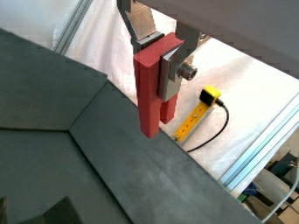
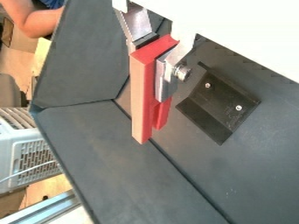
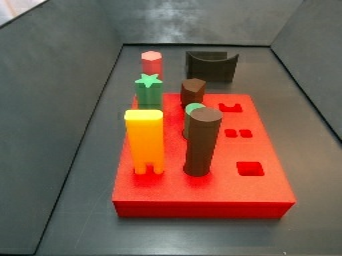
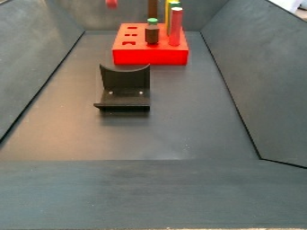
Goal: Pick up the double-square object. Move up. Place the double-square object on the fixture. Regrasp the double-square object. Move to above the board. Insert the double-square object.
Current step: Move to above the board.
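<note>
A: Wrist views. In both, we see the tool [image 1: 158,54] clamped on the double-square object [image 1: 152,92], its silver fingers [image 1: 173,68] pressed against the two side faces near the upper end. The red peg hangs upright and well clear of the dark floor [image 1: 105,166]. What do we judge about its handling?

B: We judge it light and stiff: a solid-looking bar with flat, smooth faces and no visible flex. Smooth sides may slip under flat pads, so a hold across two parallel flat faces suits it best. The present hold is high on the body, which leaves the long lower part free.

A: In the wrist view where the fixture [image 2: 216,109] shows, the peg [image 2: 149,92] hangs above the floor and apart from it, the tool [image 2: 158,54] closed on the same upper part. We can see the split into two legs from here.

B: Agreed. For insertion we judge the leg end must stay uncovered, so any new hold belongs on the plain end of the body.

A: Side views. In the one looking down on the board [image 3: 261,190], we see a yellow block [image 3: 143,142], dark cylinders [image 3: 201,140], a green star [image 3: 148,88] and a pink hexagonal peg [image 3: 152,62]; two small square holes [image 3: 238,132] lie open. Neither tool nor peg appears.

B: In the long side view, the fixture [image 4: 124,88] stands on the floor between camera and board [image 4: 150,49]. A small red shape [image 4: 110,3] at the upper edge may be the peg; we cannot tell.
</note>
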{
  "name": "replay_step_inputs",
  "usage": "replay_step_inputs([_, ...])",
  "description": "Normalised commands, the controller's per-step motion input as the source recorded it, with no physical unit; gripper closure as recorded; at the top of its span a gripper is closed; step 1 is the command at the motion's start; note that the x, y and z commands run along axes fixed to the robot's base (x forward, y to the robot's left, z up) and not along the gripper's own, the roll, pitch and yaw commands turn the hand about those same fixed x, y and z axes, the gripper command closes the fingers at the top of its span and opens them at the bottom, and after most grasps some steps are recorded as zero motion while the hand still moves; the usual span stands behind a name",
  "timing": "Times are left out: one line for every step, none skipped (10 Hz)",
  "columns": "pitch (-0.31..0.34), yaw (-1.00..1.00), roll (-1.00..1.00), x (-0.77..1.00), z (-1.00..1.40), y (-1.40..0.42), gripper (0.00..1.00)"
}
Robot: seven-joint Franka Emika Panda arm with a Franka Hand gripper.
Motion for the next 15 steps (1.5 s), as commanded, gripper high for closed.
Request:
replay_step_inputs([0.057,-0.01,-0.08,-0.07,0.68,0.01,1.00])
replay_step_inputs([0.069,0.01,-0.08,-0.03,0.39,0.01,1.00])
replay_step_inputs([0.078,0.01,-0.08,-0.02,0.28,0.01,1.00])
replay_step_inputs([0.046,-0.13,-1.00,-0.48,0.02,-1.00,1.00])
replay_step_inputs([0.042,-0.13,-1.00,-0.48,0.01,-1.00,1.00])
replay_step_inputs([0.030,-0.13,-1.00,-0.51,0.03,-1.00,1.00])
replay_step_inputs([0.025,-0.13,-1.00,-0.53,0.02,-1.00,1.00])
replay_step_inputs([0.019,-0.13,-1.00,-0.55,0.02,-1.00,1.00])
replay_step_inputs([0.019,-0.13,-1.00,-0.56,0.03,-1.00,1.00])
replay_step_inputs([0.018,-0.13,-1.00,-0.59,0.03,-1.00,1.00])
replay_step_inputs([0.013,-0.12,-1.00,-0.62,0.03,-1.00,1.00])
replay_step_inputs([0.001,-0.12,-1.00,-0.68,0.03,-1.00,1.00])
replay_step_inputs([-0.009,-0.11,-1.00,-0.60,0.03,-0.84,1.00])
replay_step_inputs([-0.040,-0.10,-1.00,-0.38,0.02,-0.42,1.00])
replay_step_inputs([-0.044,-0.07,-0.82,-0.25,0.01,-0.21,1.00])
